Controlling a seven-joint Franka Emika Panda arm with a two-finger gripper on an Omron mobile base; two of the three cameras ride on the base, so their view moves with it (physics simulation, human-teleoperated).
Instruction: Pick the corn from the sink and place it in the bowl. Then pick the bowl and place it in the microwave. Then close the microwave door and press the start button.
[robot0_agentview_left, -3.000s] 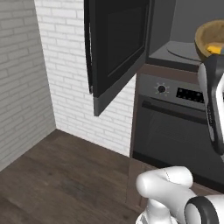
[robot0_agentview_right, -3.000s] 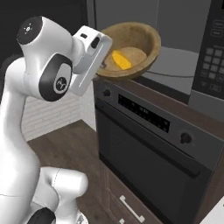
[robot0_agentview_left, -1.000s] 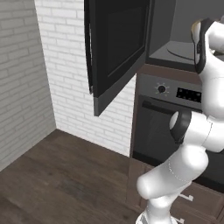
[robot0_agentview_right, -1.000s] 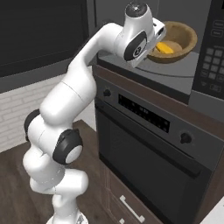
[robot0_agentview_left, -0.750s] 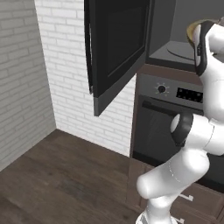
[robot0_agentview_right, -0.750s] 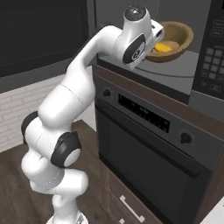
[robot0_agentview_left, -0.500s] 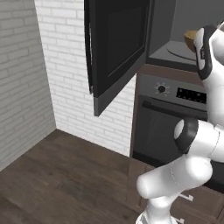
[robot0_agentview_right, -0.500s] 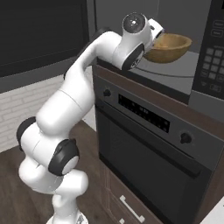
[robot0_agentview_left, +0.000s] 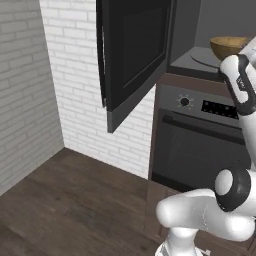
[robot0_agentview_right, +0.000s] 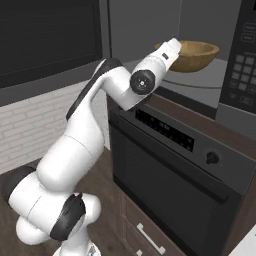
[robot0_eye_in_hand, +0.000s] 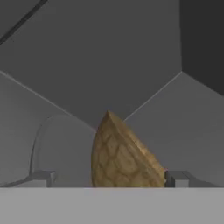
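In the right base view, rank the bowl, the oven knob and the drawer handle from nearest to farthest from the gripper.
1. The bowl, inside the microwave right at the gripper, at the arm's far end.
2. The oven knob, lower right on the oven's control strip.
3. The drawer handle, at the bottom, below the oven door.

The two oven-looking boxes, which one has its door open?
The upper one, the microwave holding the bowl; its black door swings out left. The oven below stays shut.
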